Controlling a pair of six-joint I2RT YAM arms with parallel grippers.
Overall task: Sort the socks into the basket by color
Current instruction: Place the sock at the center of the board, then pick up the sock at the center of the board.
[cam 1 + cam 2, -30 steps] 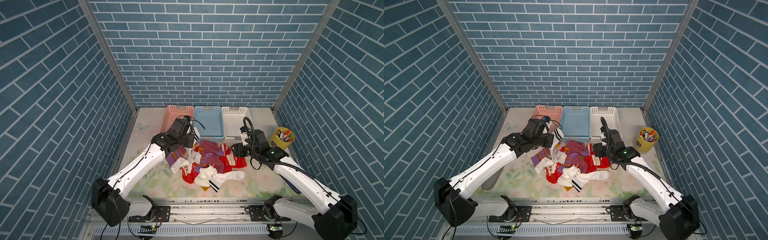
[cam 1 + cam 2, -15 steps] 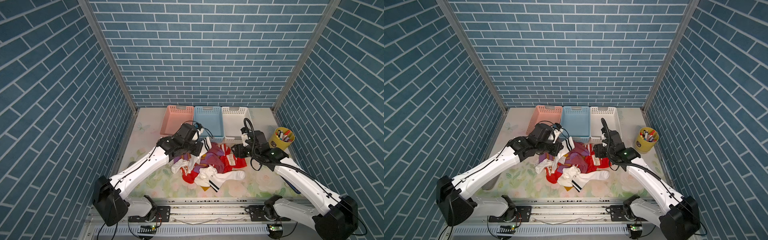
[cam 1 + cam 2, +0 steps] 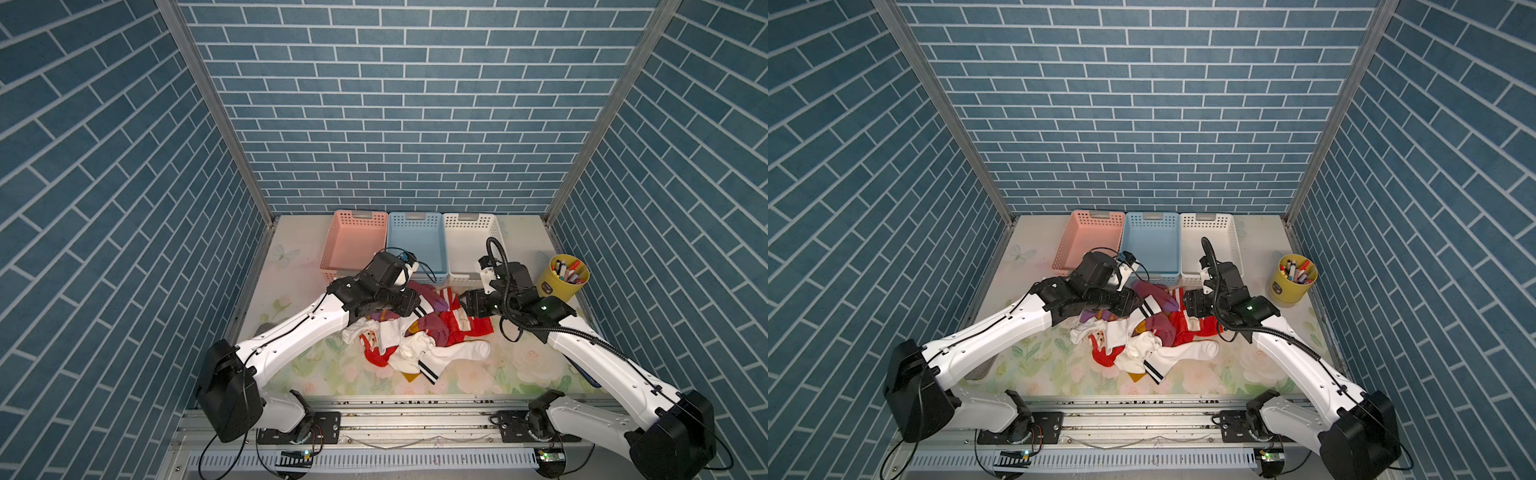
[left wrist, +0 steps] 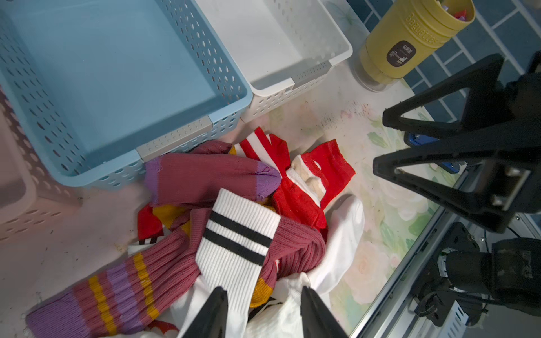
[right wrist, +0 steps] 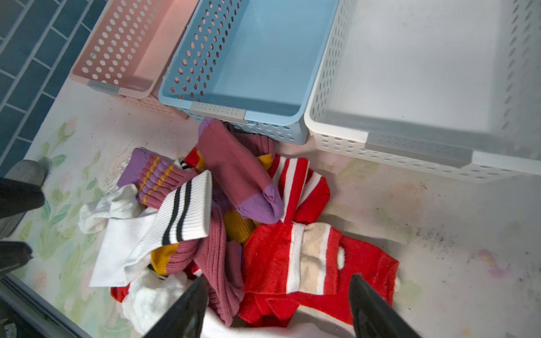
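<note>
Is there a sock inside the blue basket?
No, the blue basket is bare inside, and the socks lie in a pile outside it.

White sock (image 4: 234,263): black cuff stripes
Maroon sock (image 4: 205,178): purple toe
Red sock (image 5: 266,263): white stripes
Baskets (image 3: 415,245): pink, blue, white

A yellow cup (image 3: 555,291) of markers (image 3: 568,271) stands on the floral tabletop (image 3: 528,361).
</note>
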